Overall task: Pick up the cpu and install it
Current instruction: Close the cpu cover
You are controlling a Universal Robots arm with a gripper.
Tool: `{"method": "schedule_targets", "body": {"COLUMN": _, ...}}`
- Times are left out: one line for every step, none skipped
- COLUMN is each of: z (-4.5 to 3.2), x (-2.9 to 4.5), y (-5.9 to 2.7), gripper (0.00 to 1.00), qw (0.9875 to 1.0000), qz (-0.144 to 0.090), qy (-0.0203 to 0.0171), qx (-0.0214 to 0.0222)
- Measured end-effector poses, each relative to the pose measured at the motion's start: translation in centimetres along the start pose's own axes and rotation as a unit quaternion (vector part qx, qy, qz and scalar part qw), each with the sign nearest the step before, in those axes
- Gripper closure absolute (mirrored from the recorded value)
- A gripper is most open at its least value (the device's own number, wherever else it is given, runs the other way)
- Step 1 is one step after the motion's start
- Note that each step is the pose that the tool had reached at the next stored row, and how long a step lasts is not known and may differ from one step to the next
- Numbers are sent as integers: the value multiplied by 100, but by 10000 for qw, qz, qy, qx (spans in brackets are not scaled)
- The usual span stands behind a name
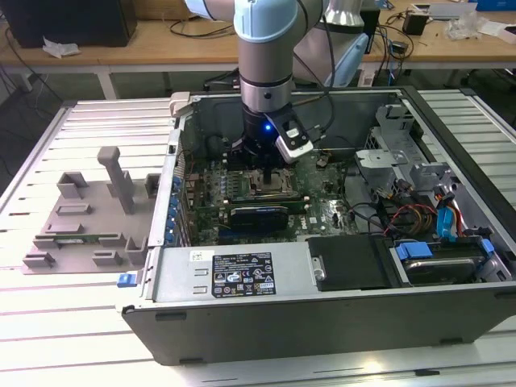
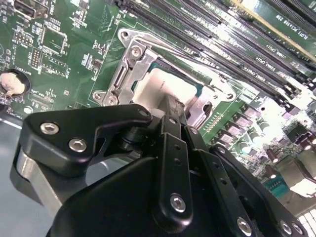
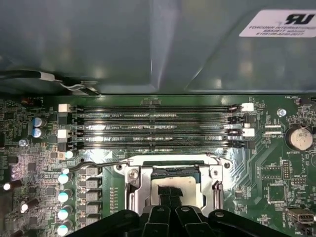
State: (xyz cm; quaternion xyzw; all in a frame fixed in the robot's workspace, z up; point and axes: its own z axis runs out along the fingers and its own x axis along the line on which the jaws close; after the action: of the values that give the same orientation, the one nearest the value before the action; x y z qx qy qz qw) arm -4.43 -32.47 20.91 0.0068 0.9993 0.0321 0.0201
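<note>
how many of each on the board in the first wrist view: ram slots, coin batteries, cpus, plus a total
ram slots: 4
coin battery: 1
cpu: 1
total: 6

I see a grey plastic fixture [image 1: 89,218] just beside the open computer case [image 1: 322,322], on the exterior view's left. A wooden bench [image 1: 161,44] stands behind the case, blue connectors [image 1: 419,250] inside it.
</note>
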Motion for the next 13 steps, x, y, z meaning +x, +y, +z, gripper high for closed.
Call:
{"method": "schedule_targets", "body": {"z": -10, "x": 0, "y": 0, "gripper": 89, "qw": 10000, "qz": -1, "qy": 1, "qx": 1}}
{"method": "schedule_targets", "body": {"z": -16, "x": 0, "y": 1, "gripper": 89, "qw": 10000, "qz": -6, "qy": 1, "qx": 1}}
{"method": "schedule_targets", "body": {"z": -17, "x": 20, "y": 0, "gripper": 89, "qw": 10000, "qz": -13, "qy": -2, "qx": 1}}
{"method": "schedule_targets", "body": {"z": -19, "x": 45, "y": 0, "gripper": 89, "qw": 10000, "qz": -15, "qy": -5, "qx": 1}}
{"method": "schedule_targets", "body": {"z": -19, "x": 72, "y": -1, "gripper": 89, "qw": 10000, "qz": -16, "qy": -8, "qx": 1}}
{"method": "schedule_targets", "body": {"z": -21, "x": 114, "y": -1, "gripper": 89, "qw": 10000, "qz": -17, "qy": -12, "qx": 0}}
{"method": "schedule_targets", "body": {"z": -22, "x": 144, "y": -1, "gripper": 89, "qw": 10000, "qz": -18, "qy": -16, "qx": 1}}
{"method": "schedule_targets", "body": {"z": -24, "x": 188, "y": -2, "gripper": 89, "qw": 10000, "qz": -18, "qy": -24, "qx": 0}}
{"method": "schedule_targets", "body": {"z": -24, "x": 208, "y": -2, "gripper": 89, "qw": 10000, "qz": -19, "qy": -28, "qx": 0}}
{"method": "schedule_targets", "body": {"z": -22, "x": 225, "y": -2, "gripper": 89, "qw": 10000, "qz": -22, "qy": -31, "qx": -1}}
{"method": "schedule_targets", "body": {"z": -16, "x": 239, "y": -3, "gripper": 89, "qw": 10000, "qz": -26, "qy": -34, "qx": -1}}
{"method": "schedule_targets", "body": {"z": -10, "x": 248, "y": -4, "gripper": 89, "qw": 10000, "qz": -30, "qy": -36, "qx": 0}}
{"method": "schedule_targets", "body": {"z": -1, "x": 255, "y": -4, "gripper": 89, "qw": 10000, "qz": -38, "qy": -38, "qx": -1}}
